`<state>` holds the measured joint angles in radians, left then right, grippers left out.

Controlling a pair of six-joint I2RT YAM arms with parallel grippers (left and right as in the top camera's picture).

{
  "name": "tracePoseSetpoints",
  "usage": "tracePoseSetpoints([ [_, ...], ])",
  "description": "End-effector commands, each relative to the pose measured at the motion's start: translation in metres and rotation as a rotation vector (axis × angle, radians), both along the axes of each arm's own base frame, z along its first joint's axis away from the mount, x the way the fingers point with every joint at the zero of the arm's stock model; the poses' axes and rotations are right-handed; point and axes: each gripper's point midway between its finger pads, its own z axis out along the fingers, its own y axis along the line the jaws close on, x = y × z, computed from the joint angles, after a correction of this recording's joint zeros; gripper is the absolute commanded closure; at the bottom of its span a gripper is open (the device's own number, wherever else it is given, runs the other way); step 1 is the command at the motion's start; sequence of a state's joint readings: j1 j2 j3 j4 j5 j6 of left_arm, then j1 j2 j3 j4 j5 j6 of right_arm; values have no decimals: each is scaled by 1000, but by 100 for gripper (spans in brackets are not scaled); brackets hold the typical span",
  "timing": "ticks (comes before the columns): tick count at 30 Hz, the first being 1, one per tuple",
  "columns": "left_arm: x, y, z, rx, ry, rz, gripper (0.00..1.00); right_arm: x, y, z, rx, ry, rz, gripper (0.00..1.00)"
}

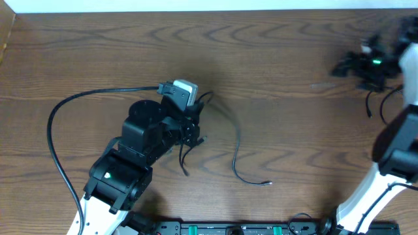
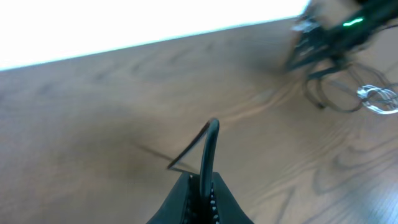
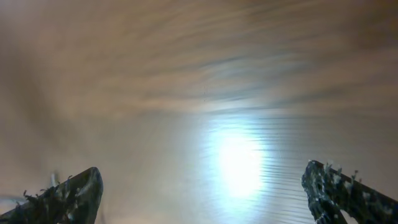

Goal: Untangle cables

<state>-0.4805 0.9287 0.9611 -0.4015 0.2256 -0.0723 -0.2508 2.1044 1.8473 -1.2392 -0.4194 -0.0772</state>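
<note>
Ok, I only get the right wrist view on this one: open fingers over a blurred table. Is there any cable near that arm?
Observer: Yes. Overhead, a loose black cable lies on the table beside the right gripper, not gripped.
Operator: And the left arm?
Observer: The left gripper is shut on another black cord.
Operator: Is that one lifted clear?
Observer: Apparently not. Its plug end rests on the table.
</note>
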Motion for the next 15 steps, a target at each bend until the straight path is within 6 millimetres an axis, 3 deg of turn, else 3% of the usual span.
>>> tracePoseSetpoints([
  [1, 6, -5, 28, 8, -138, -54, 93, -12, 71, -1, 3, -27, 324, 1],
  [4, 15, 6, 32, 23, -164, 15, 92, -33, 131, -1, -4, -29, 598, 1],
  [9, 13, 7, 25, 37, -137, 14, 92, -72, 213, -2, -2, -96, 1049, 1],
  [15, 12, 7, 23, 40, -130, 13, 92, -87, 271, -1, 2, -258, 1359, 1],
])
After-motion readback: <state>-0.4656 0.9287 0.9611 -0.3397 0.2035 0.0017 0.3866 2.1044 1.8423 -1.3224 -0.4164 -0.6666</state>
